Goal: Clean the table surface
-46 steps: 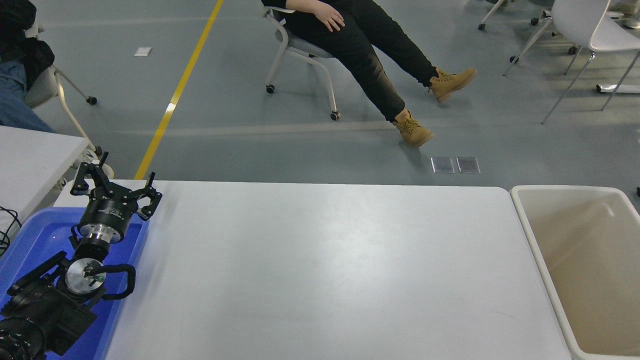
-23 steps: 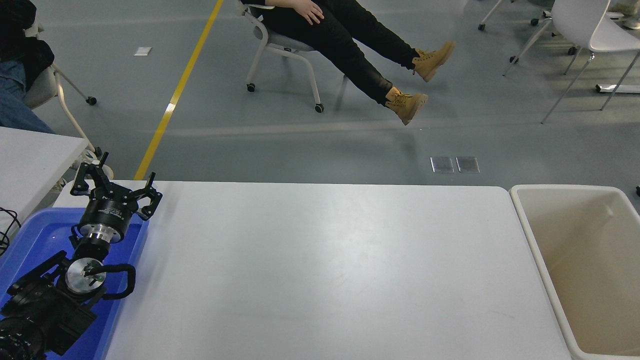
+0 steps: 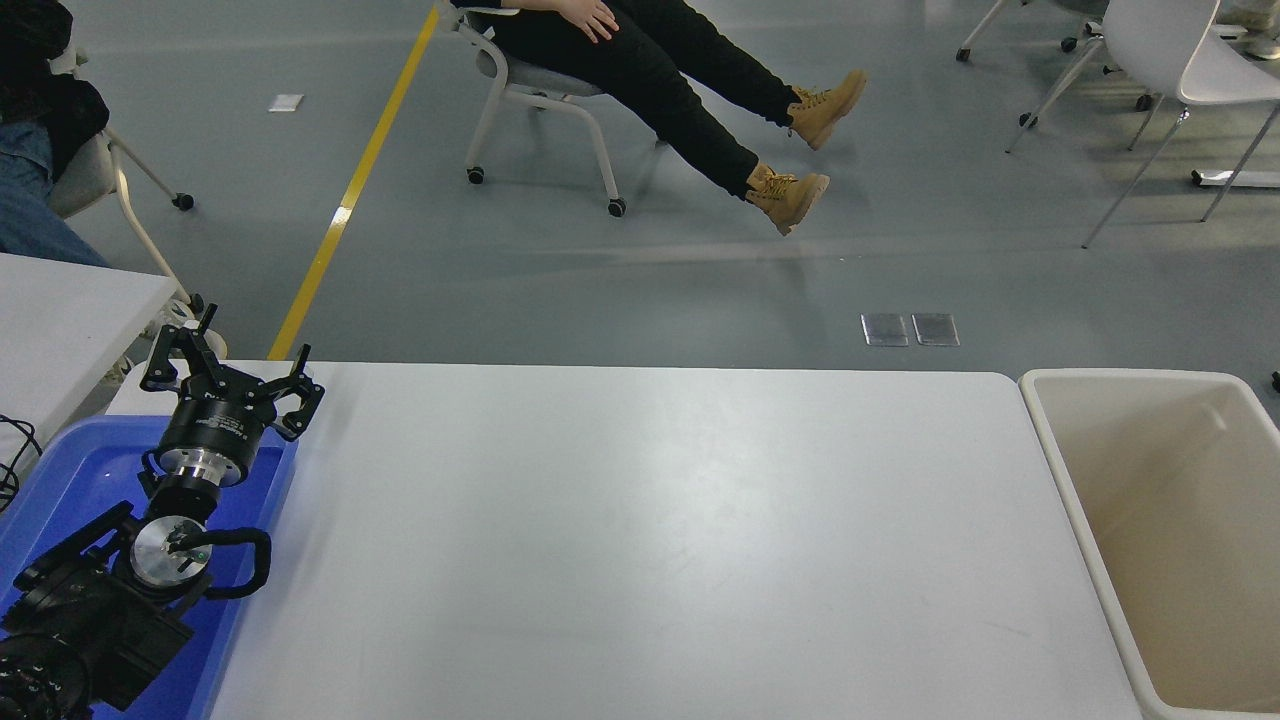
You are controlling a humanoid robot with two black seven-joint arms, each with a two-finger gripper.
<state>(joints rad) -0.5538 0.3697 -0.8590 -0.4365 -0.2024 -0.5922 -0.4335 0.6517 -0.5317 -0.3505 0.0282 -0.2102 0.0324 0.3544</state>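
The table surface (image 3: 650, 540) is a wide, plain white-grey top with rounded corners that fills the lower middle of the head view; nothing lies on it. My left gripper (image 3: 232, 362) is parked at the lower left over a blue tray (image 3: 70, 470), its black fingers spread open and holding nothing. The right arm and its gripper are out of view.
A beige plastic tub (image 3: 1170, 540) stands against the table's right end. A corner of a second white table (image 3: 60, 320) shows at the left. Beyond the far edge a person (image 3: 650, 60) sits on a wheeled chair, with other chairs (image 3: 1170, 60) at the top right.
The seated person has rolled their chair to the left and lifted their feet. My left arm has not moved.
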